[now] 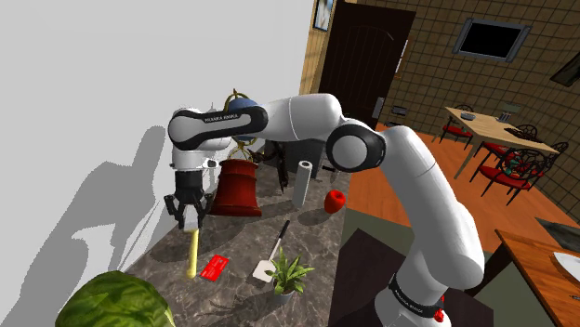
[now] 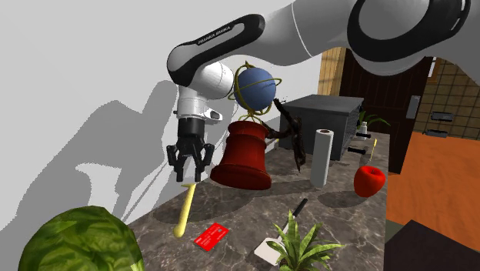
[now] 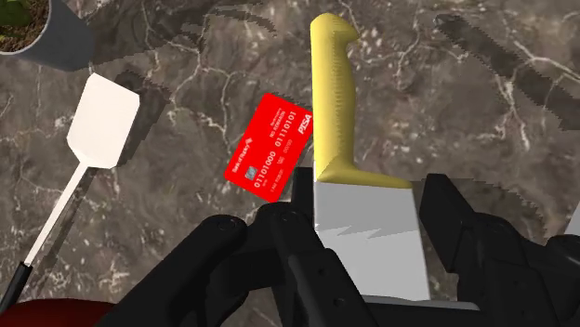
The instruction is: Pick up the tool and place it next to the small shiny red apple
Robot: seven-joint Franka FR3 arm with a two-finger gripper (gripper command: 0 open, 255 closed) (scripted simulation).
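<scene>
Knife (image 3: 333, 102): hangs handle-down over worktop (image 1: 237, 241), well apart from apple (image 1: 336, 201) | pincer (image 2: 190, 177): clamped on blade | advice: lift higher, pass clear of white roll (image 1: 303, 183), set down just beside apple without nudging it

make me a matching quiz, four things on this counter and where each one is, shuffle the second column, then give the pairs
1 knife
2 red card
3 spatula
4 apple

A beside the white roll
B blade clasped in the gripper
C next to the potted plant
D lying flat by the yellow handle

Pairs: 1-B, 2-D, 3-C, 4-A
</scene>
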